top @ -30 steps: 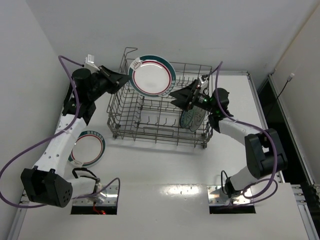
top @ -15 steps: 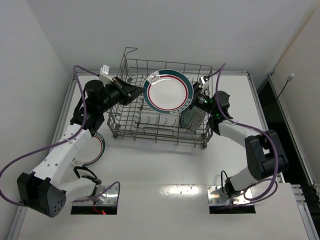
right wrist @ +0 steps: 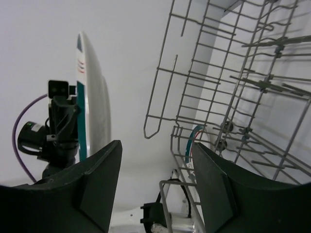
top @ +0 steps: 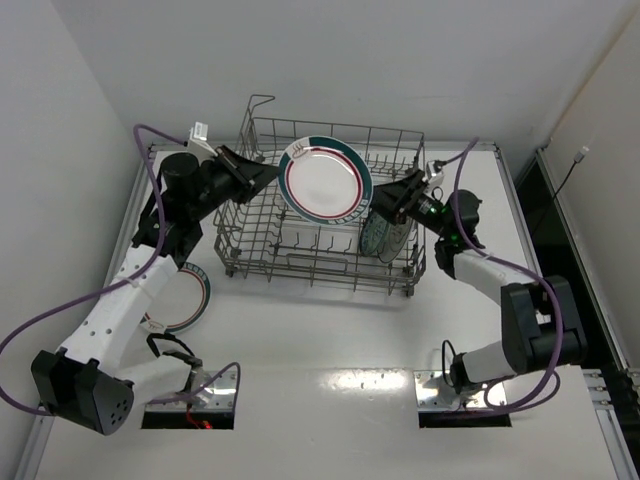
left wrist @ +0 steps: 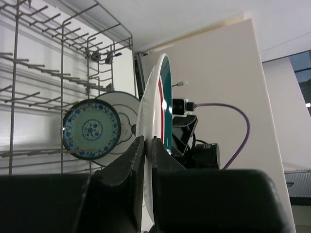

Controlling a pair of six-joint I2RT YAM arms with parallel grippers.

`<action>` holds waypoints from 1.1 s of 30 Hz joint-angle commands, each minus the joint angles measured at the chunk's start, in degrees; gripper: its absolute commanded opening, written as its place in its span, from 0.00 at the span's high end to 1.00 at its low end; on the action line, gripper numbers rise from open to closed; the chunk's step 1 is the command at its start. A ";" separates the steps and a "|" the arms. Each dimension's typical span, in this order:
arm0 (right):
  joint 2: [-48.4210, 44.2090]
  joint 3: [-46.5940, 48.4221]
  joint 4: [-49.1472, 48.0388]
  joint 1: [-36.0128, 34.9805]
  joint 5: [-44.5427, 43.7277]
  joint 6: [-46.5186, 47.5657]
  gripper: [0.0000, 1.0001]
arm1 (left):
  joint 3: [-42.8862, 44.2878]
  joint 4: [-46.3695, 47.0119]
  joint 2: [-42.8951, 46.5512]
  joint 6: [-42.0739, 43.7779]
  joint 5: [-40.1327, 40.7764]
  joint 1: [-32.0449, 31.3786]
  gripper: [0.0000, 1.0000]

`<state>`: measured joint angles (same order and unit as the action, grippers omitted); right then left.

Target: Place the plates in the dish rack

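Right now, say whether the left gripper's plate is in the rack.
Out. The left gripper pinches the banded plate by its rim, roughly flat above the dish rack's tines.

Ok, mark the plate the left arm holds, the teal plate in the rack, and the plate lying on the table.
held plate [top: 322, 182], top view, white centre.
teal plate [left wrist: 91, 129], left wrist view, centre medallion.
table plate [top: 192, 300], top view, visible right part.

1. The dish rack [top: 262, 215] sits on the table [top: 330, 340], upper centre of the top view.
2. A raised plate [top: 325, 180] is held roughly flat over the rack's middle.
3. In its right end stand two plates [top: 385, 238].
4. A fourth plate [top: 196, 297] lies on the table, lower left of the rack.
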<state>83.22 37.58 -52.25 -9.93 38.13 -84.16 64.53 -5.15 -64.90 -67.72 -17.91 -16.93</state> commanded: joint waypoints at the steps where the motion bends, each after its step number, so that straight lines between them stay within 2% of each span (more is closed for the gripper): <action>1: -2.71 -1.28 -3.29 1.85 0.81 0.66 0.44 | 4.46 3.48 -0.31 -0.13 0.07 0.58 1.00; 5: -2.71 -2.60 -5.67 3.69 1.33 -1.00 0.42 | 4.99 4.53 -0.93 -0.66 0.07 0.58 1.00; 8: -0.70 -2.08 -6.89 3.17 2.38 -1.01 0.37 | 4.29 5.06 -1.45 -1.26 0.07 0.58 1.00; 10: 0.97 -2.08 -12.59 2.55 3.09 -4.84 0.34 | 3.76 5.06 -1.45 -1.27 0.07 0.58 1.00; 15: 4.66 -7.88 -29.89 3.78 0.63 -13.57 0.32 | 4.37 4.44 -1.45 -0.74 0.07 1.11 1.00; 22: 10.64 -7.88 -45.98 3.26 -0.94 -21.65 0.31 | 4.37 4.44 -1.45 -0.74 0.07 1.11 1.00; 33: 12.40 -7.26 -51.02 3.25 -2.01 -24.12 0.31 | 3.32 4.97 -1.45 -0.74 0.07 1.11 1.00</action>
<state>92.77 31.11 -80.90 -7.14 38.61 -106.76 66.81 -5.10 -67.20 -67.53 -17.34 -16.40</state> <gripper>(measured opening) 0.687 0.040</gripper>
